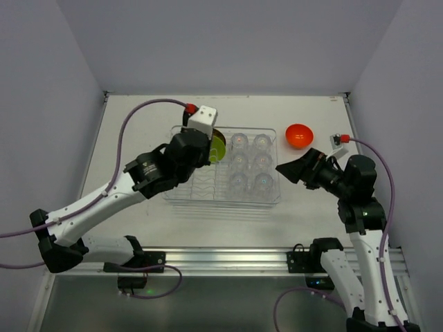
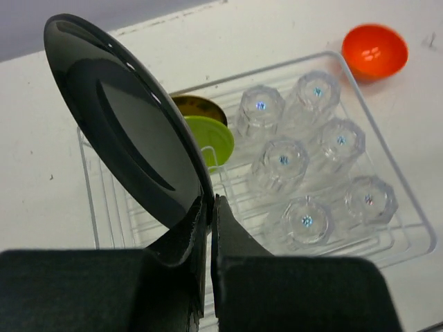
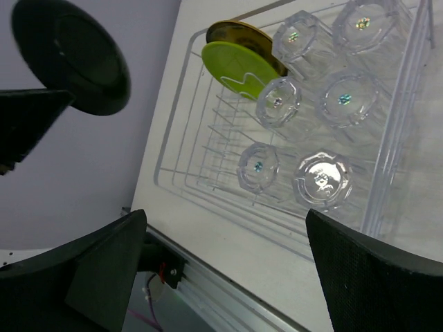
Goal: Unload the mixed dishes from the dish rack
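- Left pincer [image 2: 210, 207] clenched on the rim of the black plate [image 2: 131, 117], which is raised above the dish rack [image 3: 208, 159].
- Right pincer [image 1: 285, 170] released, empty, beside the rack.
- Orange bowl [image 1: 299, 135] rests on the table [image 1: 138, 117].

Glass cups [image 1: 250, 162] crowd the dish rack [image 1: 228, 201] on the right; near-left slots stand free.

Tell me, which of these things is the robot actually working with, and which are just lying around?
Job: black plate in the left gripper, lime-green plate, olive plate, six glass cups, dish rack, orange bowl on the table.
Just there: purple cables, metal rail.
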Robot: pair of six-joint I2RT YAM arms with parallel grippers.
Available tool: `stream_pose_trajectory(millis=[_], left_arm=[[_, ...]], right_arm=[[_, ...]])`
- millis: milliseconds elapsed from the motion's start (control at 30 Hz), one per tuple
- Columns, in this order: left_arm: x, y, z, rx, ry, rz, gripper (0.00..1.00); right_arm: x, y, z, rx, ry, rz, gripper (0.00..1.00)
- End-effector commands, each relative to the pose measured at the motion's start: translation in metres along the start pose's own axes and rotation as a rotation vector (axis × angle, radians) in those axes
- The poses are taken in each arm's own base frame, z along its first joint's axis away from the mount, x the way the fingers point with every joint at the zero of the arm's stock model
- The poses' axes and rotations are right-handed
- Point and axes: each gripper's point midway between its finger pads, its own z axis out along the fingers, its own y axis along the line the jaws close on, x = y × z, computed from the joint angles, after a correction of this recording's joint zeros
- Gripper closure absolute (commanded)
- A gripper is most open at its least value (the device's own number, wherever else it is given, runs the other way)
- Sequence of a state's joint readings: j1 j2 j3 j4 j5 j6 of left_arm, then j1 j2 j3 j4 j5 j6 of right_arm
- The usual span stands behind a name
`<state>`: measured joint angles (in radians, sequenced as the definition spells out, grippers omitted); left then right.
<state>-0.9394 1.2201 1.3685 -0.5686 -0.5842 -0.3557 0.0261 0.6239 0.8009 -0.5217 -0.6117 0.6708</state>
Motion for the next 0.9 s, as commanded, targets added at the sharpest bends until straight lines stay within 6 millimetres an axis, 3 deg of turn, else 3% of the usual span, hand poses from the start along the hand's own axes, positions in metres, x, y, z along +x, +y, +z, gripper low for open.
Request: stream_pose_trajectory(millis=[0, 33, 67, 133, 200, 300, 400, 467, 633, 733, 867], left_arm=[[0.026, -0.024, -0.014, 0.039, 0.082, 0.304, 1.00], [0.031, -0.031, -0.018, 0.048, 0.085, 0.378, 1.00], [0.045, -0.051, -0.026, 0.093, 0.098, 0.457, 1.00], [0.058, -0.065, -0.033, 0.145, 0.106, 0.579, 1.00], [0.080, -0.095, -0.046, 0.319, 0.125, 0.669, 1.00], [0.088, -0.111, -0.055, 0.395, 0.104, 0.752, 1.00], [0.097, -0.128, -0.063, 0.509, 0.086, 0.871, 1.00], [0.100, -0.136, -0.063, 0.523, 0.078, 0.911, 1.00], [0.109, -0.128, -0.050, 0.421, 0.098, 1.089, 1.00], [0.122, -0.125, -0.041, 0.384, 0.132, 1.175, 1.00], [0.131, -0.130, -0.037, 0.392, 0.129, 1.246, 1.00]], right_arm=[[-0.025, 0.023, -0.005, -0.012, -0.067, -0.062, 0.01], [-0.032, 0.025, -0.002, 0.004, -0.063, -0.072, 0.01], [-0.034, 0.025, 0.001, 0.015, -0.053, -0.076, 0.01], [-0.034, 0.028, 0.005, 0.033, -0.022, -0.114, 0.01], [-0.025, 0.022, 0.017, 0.068, 0.056, -0.116, 0.01], [-0.011, 0.032, 0.024, 0.032, 0.108, -0.157, 0.02], [-0.007, 0.026, 0.027, 0.052, 0.130, -0.194, 0.02], [-0.012, 0.035, 0.026, 0.035, 0.149, -0.221, 0.02], [-0.014, 0.055, 0.025, -0.012, 0.187, -0.226, 0.05], [-0.016, 0.055, 0.026, 0.001, 0.186, -0.229, 0.07], [0.005, 0.044, 0.044, 0.077, 0.354, -0.256, 0.16]])
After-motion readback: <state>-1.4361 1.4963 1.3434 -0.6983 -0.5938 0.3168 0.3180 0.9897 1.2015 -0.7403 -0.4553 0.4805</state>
